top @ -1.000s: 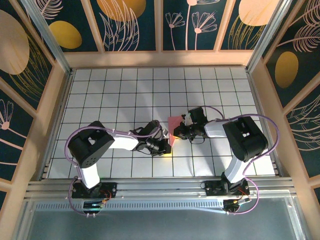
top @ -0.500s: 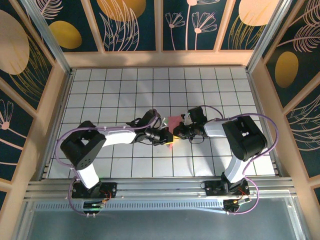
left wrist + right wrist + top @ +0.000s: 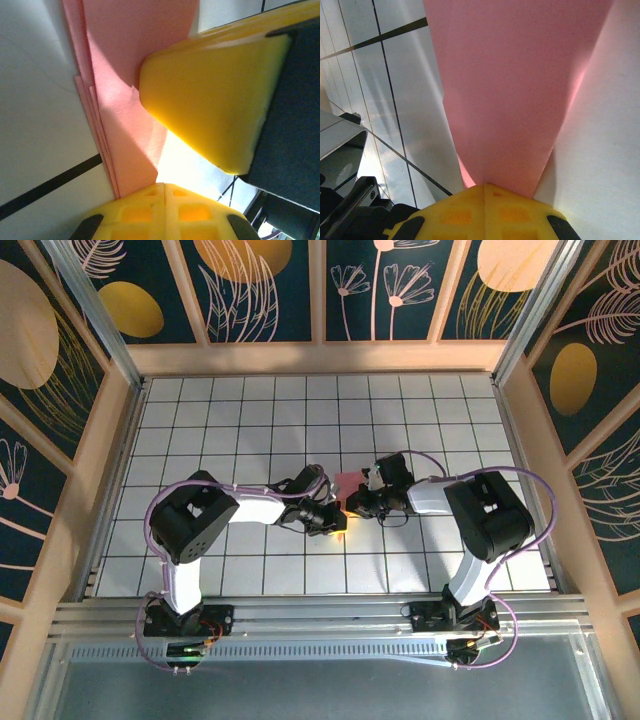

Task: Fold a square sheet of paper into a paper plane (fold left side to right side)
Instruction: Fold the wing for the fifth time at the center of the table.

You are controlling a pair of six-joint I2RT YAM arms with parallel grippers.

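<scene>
Left claw [image 3: 165, 187]: yellow fingertips together, seam closed, no gap. The tips sit at the near corner of the pink paper [image 3: 120, 50]. Cannot tell whether a layer is nipped between them or they only press on it.

Right claw [image 3: 485, 186]: fingertips also together, seam closed. In the right wrist view the paper narrows down to a point right at the tips. Pinched or merely touched: cannot tell.

Left wrist view: a broad yellow finger [image 3: 210, 100] of the right claw comes in from the upper right and lies against the paper's surface, with its black body behind it. Strong light falls in the gap between the two claws.

Paper: salmon pink, lying on the worktop [image 3: 250, 420] in more than one layer. Its left edge shows several stepped edges close together, running roughly parallel. One face is smooth and partly in shadow.

Overhead view: the two claws meet nearly tip to tip a little right of the worktop's middle, the left arm reaching in from the left and the right arm from the right. The paper shows as a small pink patch just beyond and between the claws, partly covered by them.

Worktop: white with a dark grid. Purple cables [image 3: 530, 480] loop along both arms. Dark panels [image 3: 260, 290] with leaf and circle patterns stand around the worktop.
</scene>
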